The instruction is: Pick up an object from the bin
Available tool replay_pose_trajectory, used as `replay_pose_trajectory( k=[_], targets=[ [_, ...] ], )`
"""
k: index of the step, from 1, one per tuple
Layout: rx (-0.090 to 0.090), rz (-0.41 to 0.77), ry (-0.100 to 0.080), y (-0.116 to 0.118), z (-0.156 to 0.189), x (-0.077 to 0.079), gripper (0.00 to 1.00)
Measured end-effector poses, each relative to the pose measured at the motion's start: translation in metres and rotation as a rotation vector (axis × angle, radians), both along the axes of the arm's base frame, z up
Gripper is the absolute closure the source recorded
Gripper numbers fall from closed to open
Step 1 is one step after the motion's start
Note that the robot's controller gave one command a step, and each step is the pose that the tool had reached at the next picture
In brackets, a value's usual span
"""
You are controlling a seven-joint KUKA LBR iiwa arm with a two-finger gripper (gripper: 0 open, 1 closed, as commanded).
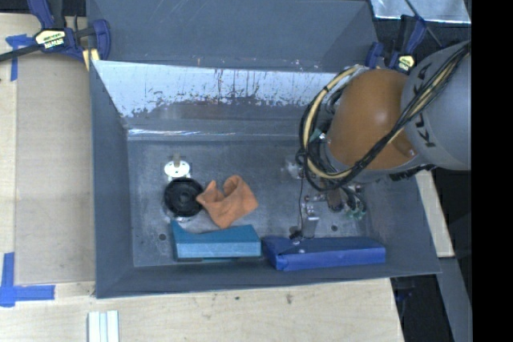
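My gripper (304, 230) hangs low at the front right of the bin, its thin fingers pointing down right at the left part of a long dark blue block (327, 255) that lies along the front wall. Left of that block lies a lighter blue flat box (216, 242). Behind the box sits a crumpled orange cloth (228, 201).
A black round disc (182, 197) and a small white round piece (176, 169) lie at the left of the bin floor. The arm with its orange cover and cables fills the right side, above the bin's right wall.
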State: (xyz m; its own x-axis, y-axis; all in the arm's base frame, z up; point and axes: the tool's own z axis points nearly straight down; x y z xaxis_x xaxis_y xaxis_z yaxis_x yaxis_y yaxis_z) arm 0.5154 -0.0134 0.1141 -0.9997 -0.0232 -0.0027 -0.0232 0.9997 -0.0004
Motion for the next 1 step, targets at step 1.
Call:
replay_pose_trajectory(
  k=[1],
  targets=[
    [0.0,0.013,-0.005,0.0254,-0.02,0.0185,0.0]
  ],
)
